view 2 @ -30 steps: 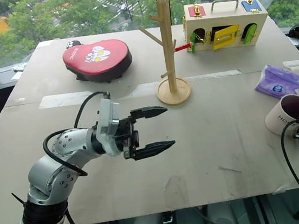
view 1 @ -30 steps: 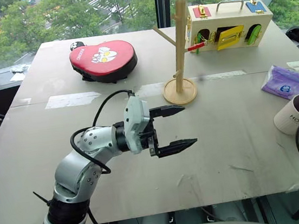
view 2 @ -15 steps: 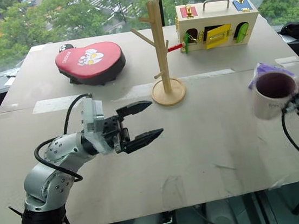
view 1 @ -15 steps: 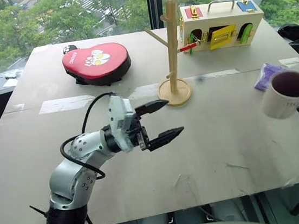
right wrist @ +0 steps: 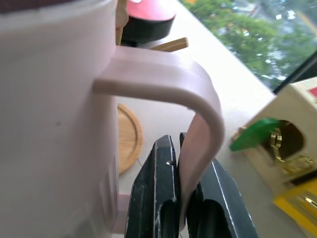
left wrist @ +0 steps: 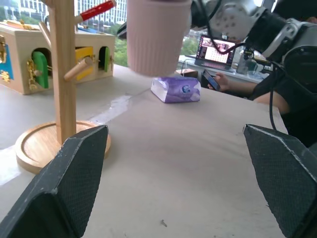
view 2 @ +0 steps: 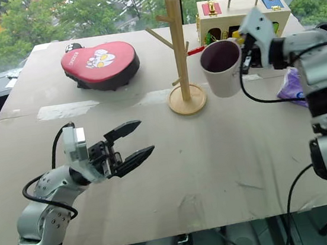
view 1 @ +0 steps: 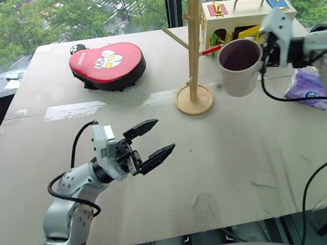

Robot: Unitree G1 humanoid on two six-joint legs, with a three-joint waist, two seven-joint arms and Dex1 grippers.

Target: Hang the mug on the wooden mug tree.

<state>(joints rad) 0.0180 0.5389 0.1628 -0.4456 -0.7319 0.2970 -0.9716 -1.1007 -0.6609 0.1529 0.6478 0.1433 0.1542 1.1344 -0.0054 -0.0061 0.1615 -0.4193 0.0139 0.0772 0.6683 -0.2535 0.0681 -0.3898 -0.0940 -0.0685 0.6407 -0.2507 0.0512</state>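
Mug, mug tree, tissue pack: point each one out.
mug [view 1: 241, 76], left eye view, outer side wall.
mug tree [view 1: 192, 47], left eye view, upright pole.
tissue pack [left wrist: 176, 90], left wrist view, front face.

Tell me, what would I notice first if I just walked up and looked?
Probably the mug, held up in the air by its handle in the right pincer, just right of the wooden mug tree standing mid-table. Next, the bright red heart-shaped pad at the far left, and the left pincer open above the near table.
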